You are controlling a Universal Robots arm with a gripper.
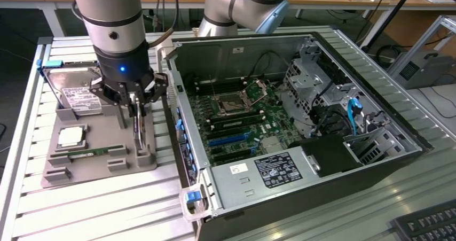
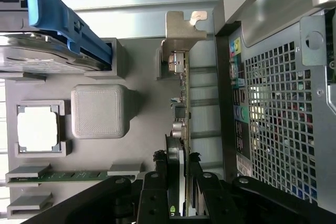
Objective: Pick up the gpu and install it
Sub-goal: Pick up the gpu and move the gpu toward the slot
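Seen from the wrist, the gripper [image 2: 177,157] has its two dark fingers [image 2: 159,182] closed against opposite faces of the gpu [image 2: 180,93]. The card stands on edge between them, and its silvery end bracket [image 2: 184,30] is at the end away from the fingers. In the exterior view the gripper [image 1: 135,118] hangs straight down from the arm, and the gpu [image 1: 141,137] runs out from between the fingertips toward 6 o'clock. The card is upright in its slot along the 3 o'clock edge of the grey holder tray [image 1: 93,171].

Directions below are clock positions from the gripper in the exterior view.

- **8 o'clock:** the green memory stick [image 1: 89,153] stands on its long edge in the tray.
- **Between 8 and 9 o'clock:** the processor chip [image 1: 71,137] sits in its square pocket.
- **10 o'clock:** the hard drive [image 1: 78,94], in a blue-railed carrier, leans at the tray's far end.
- **3 o'clock:** the open computer case [image 1: 399,129] lies on its side just beside the tray, with the motherboard [image 1: 228,123] and its bare processor socket [image 1: 232,103] showing.
- **4 o'clock:** the labelled power supply [image 1: 274,170] is inside the case, and a keyboard [image 1: 431,225] is well beyond it.

Tray and case rest on the slatted metal table [image 1: 93,214].
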